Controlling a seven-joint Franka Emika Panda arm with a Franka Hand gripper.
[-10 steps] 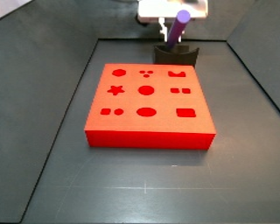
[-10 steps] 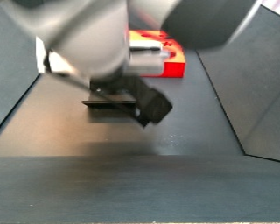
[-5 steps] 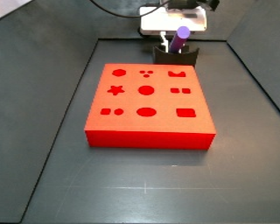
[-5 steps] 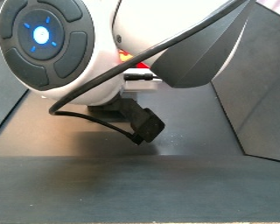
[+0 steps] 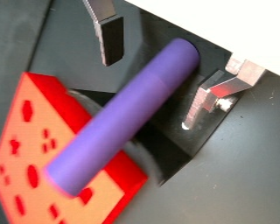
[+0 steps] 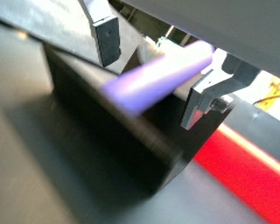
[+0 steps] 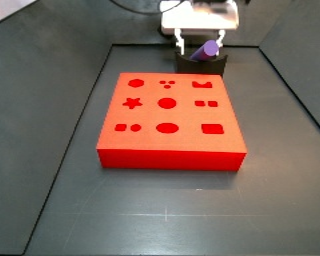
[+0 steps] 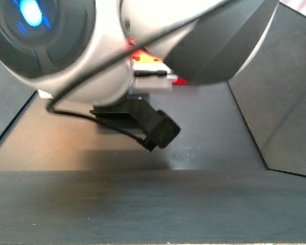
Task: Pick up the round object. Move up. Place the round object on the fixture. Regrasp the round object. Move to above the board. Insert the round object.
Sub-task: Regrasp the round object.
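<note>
Gripper (image 7: pixel 203 44) is positioned at the far end of the table, directly above the fixture (image 7: pixel 200 62), which is standing just beyond the far edge of the board (image 7: pixel 168 118). Compared with a second ago, the white gripper body is sitting lower and closer over the fixture, and less of the round object (image 7: pixel 204 47) is showing in this side view: only a short purple stub is appearing between the gripper and the fixture, where earlier a longer tilted length was standing clear.

Both wrist views are showing the round object (image 5: pixel 125 113) lying between the two fingers (image 5: pixel 109 35), with visible space on each side of it; the jaws are standing apart and neither dark pad is touching the purple surface. In a wrist view the round object (image 6: pixel 164 75) is resting tilted on the top of the fixture (image 6: pixel 105 118), one end pointing up toward the gripper body. The board (image 5: pixel 39 157) is lying beside the fixture, its cut-outs facing up.

In a side view, the arm's large white and grey housing is filling much of the upper part of the picture; a dark angular part (image 8: pixel 146 124) is hanging below it, and only a sliver of the board (image 8: pixel 156 70) is showing behind. The housing is sitting differently in this picture from half a second ago, its blue light now near the upper corner.
</note>
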